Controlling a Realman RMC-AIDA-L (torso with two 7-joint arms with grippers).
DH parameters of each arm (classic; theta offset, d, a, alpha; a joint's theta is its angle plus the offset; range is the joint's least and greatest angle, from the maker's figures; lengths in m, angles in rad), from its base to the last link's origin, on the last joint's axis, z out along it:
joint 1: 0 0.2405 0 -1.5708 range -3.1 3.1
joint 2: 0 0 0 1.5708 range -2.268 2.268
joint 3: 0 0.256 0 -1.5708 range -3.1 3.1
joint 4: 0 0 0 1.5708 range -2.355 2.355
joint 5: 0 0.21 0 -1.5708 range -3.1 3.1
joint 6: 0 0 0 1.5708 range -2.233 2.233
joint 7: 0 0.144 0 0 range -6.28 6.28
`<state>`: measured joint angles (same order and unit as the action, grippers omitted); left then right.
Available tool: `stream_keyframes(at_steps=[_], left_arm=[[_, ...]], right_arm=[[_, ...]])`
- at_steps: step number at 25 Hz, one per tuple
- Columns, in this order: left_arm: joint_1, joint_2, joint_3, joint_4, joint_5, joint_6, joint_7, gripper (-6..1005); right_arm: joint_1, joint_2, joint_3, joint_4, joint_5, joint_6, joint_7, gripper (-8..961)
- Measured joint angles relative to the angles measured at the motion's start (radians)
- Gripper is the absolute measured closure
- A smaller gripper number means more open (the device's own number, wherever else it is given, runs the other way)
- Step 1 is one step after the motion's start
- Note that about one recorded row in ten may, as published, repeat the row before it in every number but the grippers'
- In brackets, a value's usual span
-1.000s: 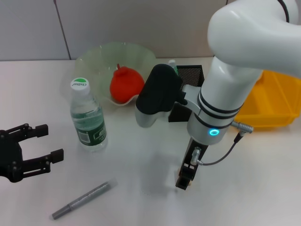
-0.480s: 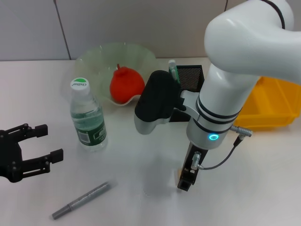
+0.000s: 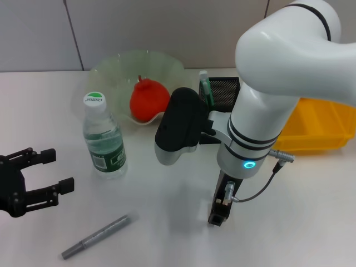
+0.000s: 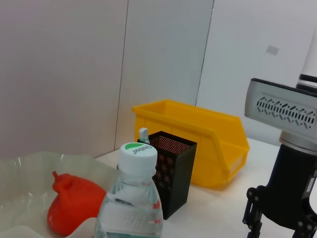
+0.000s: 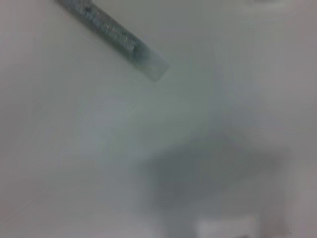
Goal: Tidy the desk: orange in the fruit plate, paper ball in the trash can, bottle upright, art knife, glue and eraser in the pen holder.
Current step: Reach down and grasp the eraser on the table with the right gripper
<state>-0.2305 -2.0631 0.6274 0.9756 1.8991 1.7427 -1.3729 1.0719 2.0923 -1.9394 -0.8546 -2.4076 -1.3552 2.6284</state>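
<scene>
We see the white desk (image 3: 167, 239) spread under everything, and over its near right part our right arm (image 3: 267, 111) reaches down, its right gripper (image 3: 217, 214) lowered to the surface at the near middle; its fingers are partly open. At the far right sits a yellow bin (image 3: 320, 125), with the black mesh pen holder (image 3: 222, 92) just beside it toward the middle, partly behind the arm, and a green-and-white item (image 3: 204, 86) standing up from it. Further left at the back is the pale green fruit plate (image 3: 136, 69), and a red-orange fruit (image 3: 149, 99) lies inside it. In front of the plate the water bottle (image 3: 104, 139) stands upright with its green-marked white cap on top; the left wrist view shows the same bottle (image 4: 131, 208) close up, before the holder and the bin. Our left gripper (image 3: 41, 178) hangs at the near left edge, fingers spread wide and holding nothing. Near it on the desk, toward the front, lies the grey art knife (image 3: 95, 236), slanted and well apart from both grippers.
</scene>
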Motion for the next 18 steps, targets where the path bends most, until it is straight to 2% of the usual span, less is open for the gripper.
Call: stream_keyframes(at_steps=[18], left_arm=[[-0.004, 0.002, -0.023, -0.024, 0.000, -0.001, 0.022, 196]], right_arm=[[0.003, 0.000, -0.019, 0.008, -0.008, 0.012, -0.011, 414]])
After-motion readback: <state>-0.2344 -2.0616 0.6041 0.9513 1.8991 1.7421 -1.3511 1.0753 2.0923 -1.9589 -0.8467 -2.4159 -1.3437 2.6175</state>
